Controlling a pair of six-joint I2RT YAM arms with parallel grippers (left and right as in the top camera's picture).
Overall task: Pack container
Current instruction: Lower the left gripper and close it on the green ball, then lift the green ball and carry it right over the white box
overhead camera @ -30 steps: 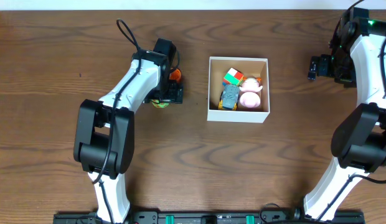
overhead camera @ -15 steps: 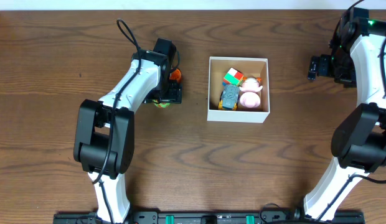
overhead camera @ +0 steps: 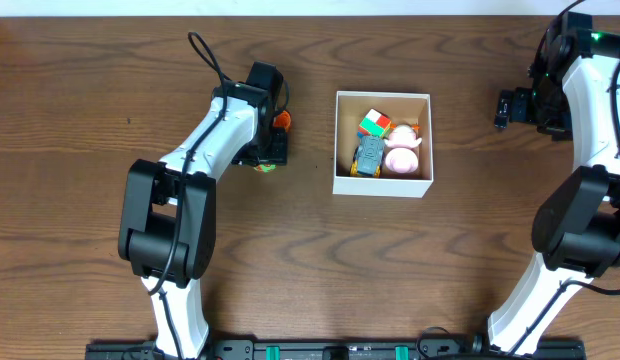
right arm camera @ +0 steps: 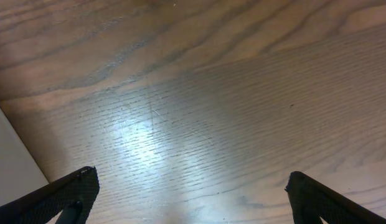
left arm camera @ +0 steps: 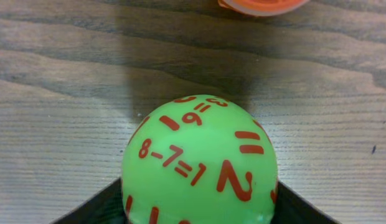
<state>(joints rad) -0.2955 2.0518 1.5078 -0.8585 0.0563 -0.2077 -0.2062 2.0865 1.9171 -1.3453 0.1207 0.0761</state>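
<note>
The container [overhead camera: 382,185], a white-walled square box, stands at mid-table and holds a colour cube [overhead camera: 373,124], a pink toy [overhead camera: 401,155] and a grey toy [overhead camera: 370,155]. My left gripper [overhead camera: 267,152] sits left of it, low over the table. In the left wrist view a green ball [left arm camera: 199,162] with red sums fills the space between the black fingers [left arm camera: 96,208], which press on both its sides. Only a sliver of the ball [overhead camera: 261,167] shows from overhead. My right gripper [overhead camera: 503,108] hovers far right, open over bare wood [right arm camera: 193,199].
An orange object [overhead camera: 281,121] lies just beyond the left gripper, its edge at the top of the left wrist view [left arm camera: 261,5]. A white surface [right arm camera: 12,168] borders the right wrist view's lower left.
The left fingers have closed in onto the green ball, and the gripper has shifted slightly over it. The right arm has not moved.
</note>
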